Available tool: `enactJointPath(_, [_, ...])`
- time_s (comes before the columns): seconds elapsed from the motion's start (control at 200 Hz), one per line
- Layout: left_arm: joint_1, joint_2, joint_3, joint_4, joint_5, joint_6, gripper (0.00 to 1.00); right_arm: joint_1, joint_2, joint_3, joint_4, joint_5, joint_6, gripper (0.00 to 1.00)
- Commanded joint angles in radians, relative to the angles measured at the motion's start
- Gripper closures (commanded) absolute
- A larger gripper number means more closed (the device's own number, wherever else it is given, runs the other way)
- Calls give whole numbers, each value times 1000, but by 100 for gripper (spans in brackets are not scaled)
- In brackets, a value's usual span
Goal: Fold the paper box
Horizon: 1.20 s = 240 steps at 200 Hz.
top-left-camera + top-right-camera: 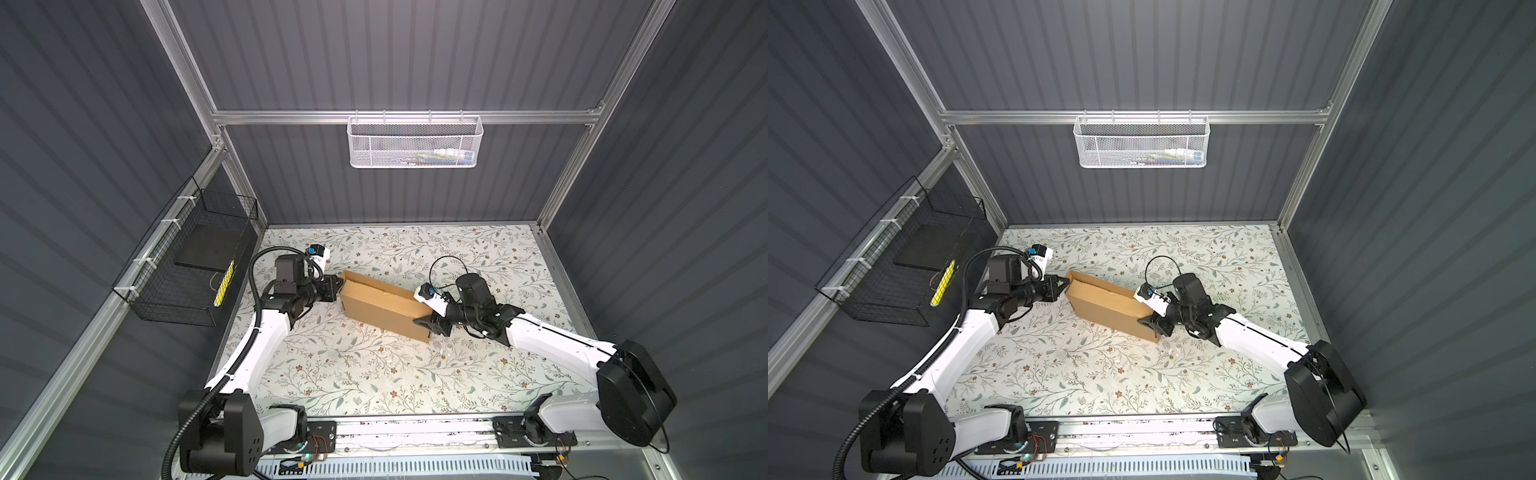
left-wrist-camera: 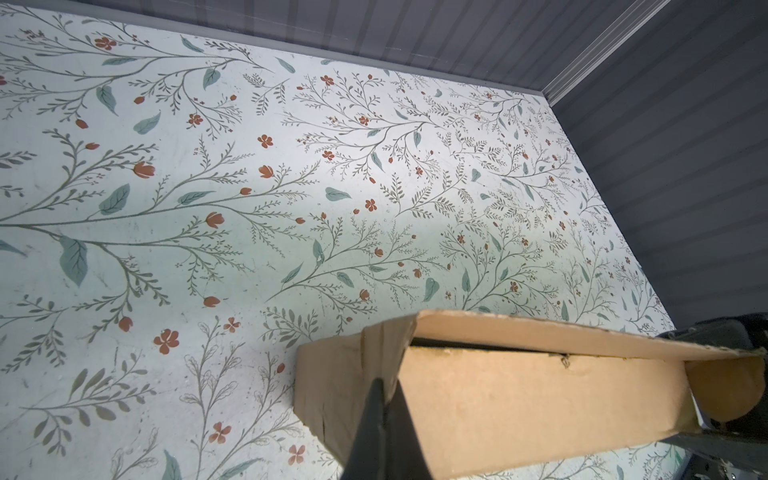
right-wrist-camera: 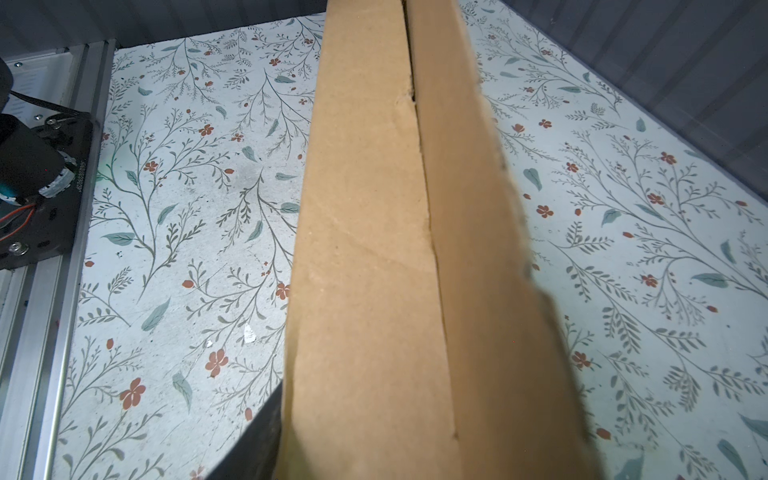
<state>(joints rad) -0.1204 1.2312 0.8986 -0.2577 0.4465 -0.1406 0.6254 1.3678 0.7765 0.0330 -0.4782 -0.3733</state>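
Observation:
The paper box (image 1: 382, 305) (image 1: 1108, 305) is brown cardboard folded into a long shallow shape, lying slantwise mid-table. Its lid edge stands slightly raised along the far side (image 2: 540, 332). My left gripper (image 1: 338, 286) (image 1: 1065, 284) is at the box's left end. It is shut, with its fingertips (image 2: 384, 388) pressed together against the end corner and the box's thin cardboard edge between them. My right gripper (image 1: 432, 322) (image 1: 1152, 322) clamps the box's right end across its thickness. In the right wrist view the box (image 3: 365, 208) fills the space between the jaws, and only one finger (image 3: 257, 440) shows.
A black wire basket (image 1: 187, 266) hangs on the left wall, holding a black flat slab (image 1: 208, 247). A white mesh basket (image 1: 415, 141) hangs on the back rail. The arms' bases sit on the aluminium rail (image 1: 415, 430) at the front. The floral table (image 1: 374, 374) spreads round the box.

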Motion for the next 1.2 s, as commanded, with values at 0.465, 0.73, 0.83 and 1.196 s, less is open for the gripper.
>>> enactJointPath(0.465, [-24,-58,-97,25,-104,-63,100,0,24,7,-52,-7,28,46])
enactJointPath(0.73, [-25,-85,-130,47,-162,-82,100,-8,15,2,-32,1,43,41])
enactJointPath(0.83, [-26,-94,-144,61,-180,-91,100,-9,8,-5,-26,5,49,41])
enactJointPath(1.196, [-33,-99,-208,160,-196,-133,100,-14,4,-10,-26,11,58,48])
